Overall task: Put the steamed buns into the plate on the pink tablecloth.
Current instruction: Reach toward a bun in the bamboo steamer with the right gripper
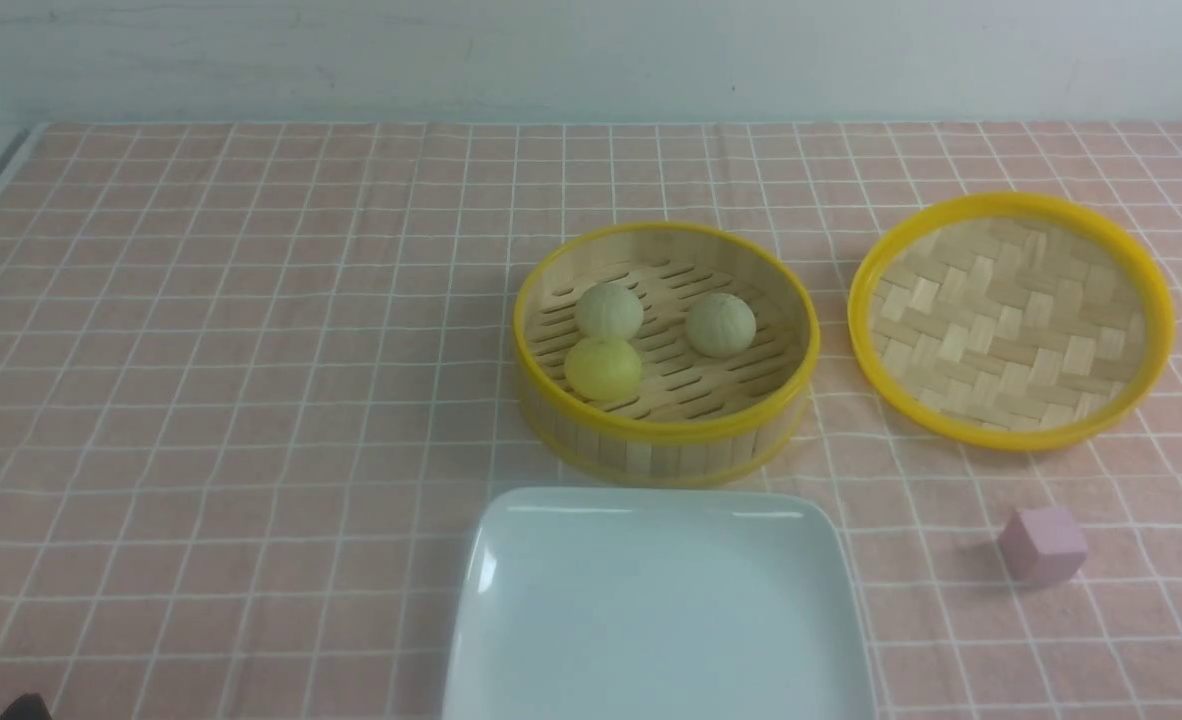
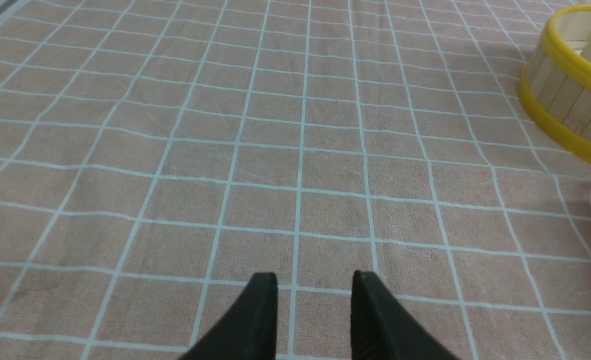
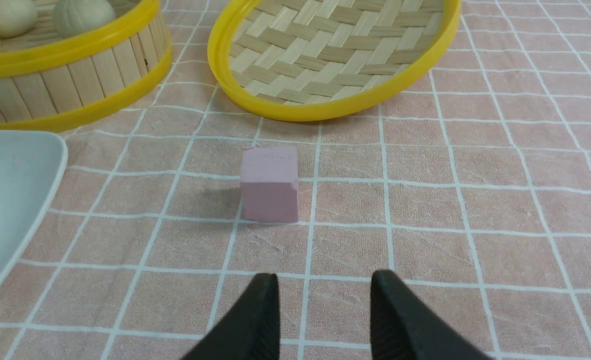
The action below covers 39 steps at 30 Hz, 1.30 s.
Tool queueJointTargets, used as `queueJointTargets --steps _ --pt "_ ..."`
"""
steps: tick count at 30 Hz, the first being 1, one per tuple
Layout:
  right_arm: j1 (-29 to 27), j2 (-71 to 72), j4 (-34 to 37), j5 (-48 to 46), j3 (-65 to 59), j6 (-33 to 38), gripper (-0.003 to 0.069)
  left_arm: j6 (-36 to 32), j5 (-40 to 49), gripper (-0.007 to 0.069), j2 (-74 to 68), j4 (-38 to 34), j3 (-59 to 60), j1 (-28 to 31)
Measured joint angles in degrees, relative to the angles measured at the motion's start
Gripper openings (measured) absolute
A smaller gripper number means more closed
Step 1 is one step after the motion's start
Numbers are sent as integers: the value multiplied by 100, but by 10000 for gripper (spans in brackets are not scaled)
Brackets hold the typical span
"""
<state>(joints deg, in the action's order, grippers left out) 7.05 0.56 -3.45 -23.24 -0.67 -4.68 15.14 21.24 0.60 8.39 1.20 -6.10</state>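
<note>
Three buns (image 1: 609, 310) are seen in the steamer (image 1: 651, 442), beside the plate (image 1: 651, 610) on the cloth (image 1: 251, 400). The left hand (image 2: 314, 287) and right hand (image 3: 324, 287) are held open, nothing gripped.

Soft, even light fell from above on the cloth (image 1: 251, 400), bright and without hard shadows. The cube (image 1: 1042, 543) cast a faint smudge towards the plate (image 1: 651, 620), whose far rim carried thin white glare. The front view looked slightly hazy; both wrist views were sharper.
</note>
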Motion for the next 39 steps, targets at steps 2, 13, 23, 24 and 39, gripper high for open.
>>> queueJointTargets --steps 2,13,23,24,39 --pt "0 0 0 0 0 0 240 0 0 240 0 0 0 0" --pt "0 0 2177 208 -56 -2132 240 1551 -13 240 0 -1998 0 0" --pt "0 0 3906 251 -74 -3344 238 2557 58 233 0 -3390 12 -5" --pt "0 0 3906 281 -28 -3164 233 2524 92 225 0 -3397 3 -5" --pt "0 -4439 1109 -2680 3655 -781 0 933 2315 -1 -1990 -2937 -1640 -5"
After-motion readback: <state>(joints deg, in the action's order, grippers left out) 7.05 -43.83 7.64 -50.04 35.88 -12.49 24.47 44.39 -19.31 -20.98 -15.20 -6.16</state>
